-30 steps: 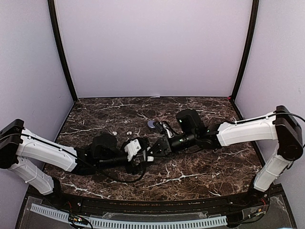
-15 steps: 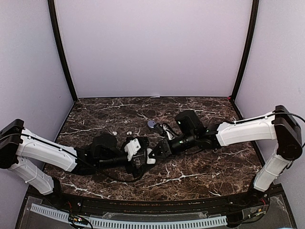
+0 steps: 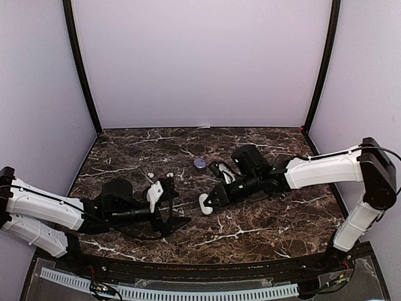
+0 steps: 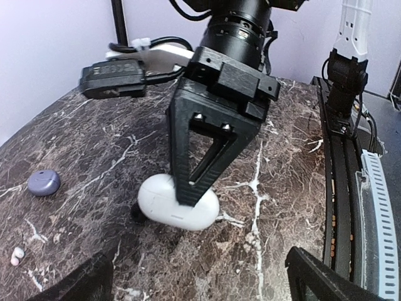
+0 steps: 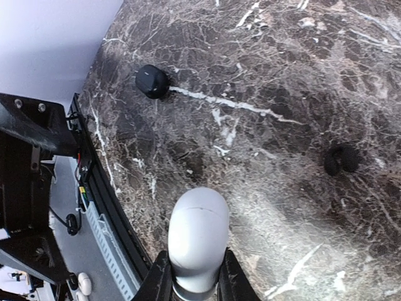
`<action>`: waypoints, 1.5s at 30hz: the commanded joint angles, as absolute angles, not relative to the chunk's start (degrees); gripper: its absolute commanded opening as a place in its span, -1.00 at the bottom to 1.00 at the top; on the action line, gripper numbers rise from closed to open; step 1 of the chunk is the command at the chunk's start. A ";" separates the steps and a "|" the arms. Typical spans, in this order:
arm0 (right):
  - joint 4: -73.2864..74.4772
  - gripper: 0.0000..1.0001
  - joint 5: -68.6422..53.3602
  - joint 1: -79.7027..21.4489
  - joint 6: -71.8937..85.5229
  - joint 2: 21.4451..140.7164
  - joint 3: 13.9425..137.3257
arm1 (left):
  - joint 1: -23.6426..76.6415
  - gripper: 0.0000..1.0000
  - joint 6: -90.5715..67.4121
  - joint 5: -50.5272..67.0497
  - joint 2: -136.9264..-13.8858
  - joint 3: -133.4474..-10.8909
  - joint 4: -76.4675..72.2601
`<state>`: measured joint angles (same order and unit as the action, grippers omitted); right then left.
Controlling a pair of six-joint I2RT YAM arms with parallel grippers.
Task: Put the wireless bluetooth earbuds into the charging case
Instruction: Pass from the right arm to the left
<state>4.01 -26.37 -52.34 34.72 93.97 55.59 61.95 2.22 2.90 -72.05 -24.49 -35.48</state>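
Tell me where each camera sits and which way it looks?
Top external: fixed high behind the robot, looking down on the marble table; the left arm and right arm show, left gripper open, right gripper shut on the white case.
Left wrist: on the left arm, looking across the table at the right gripper; the left gripper's tips fill the bottom corners.
Right wrist: on the right arm, looking down between its gripper's tips at the case.
Shared: all three show the white case.

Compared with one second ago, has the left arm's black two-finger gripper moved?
Yes. In the top view the left gripper has drawn back to the left, farther from the small purple pebble-shaped case, which lies where it was.
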 commanded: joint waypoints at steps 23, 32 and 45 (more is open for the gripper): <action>7.74 -0.59 -21.40 -51.28 8.00 81.00 54.79 | 51.84 0.96 -0.35 20.42 -62.12 -17.29 -40.50; 3.06 -0.58 -26.70 -56.07 -5.78 77.86 52.64 | 45.18 0.98 -3.76 39.77 -71.66 -22.60 -43.96; 4.45 -0.60 -21.89 -60.37 -10.28 79.69 55.33 | 45.56 0.71 1.28 49.30 -81.27 -27.80 -47.40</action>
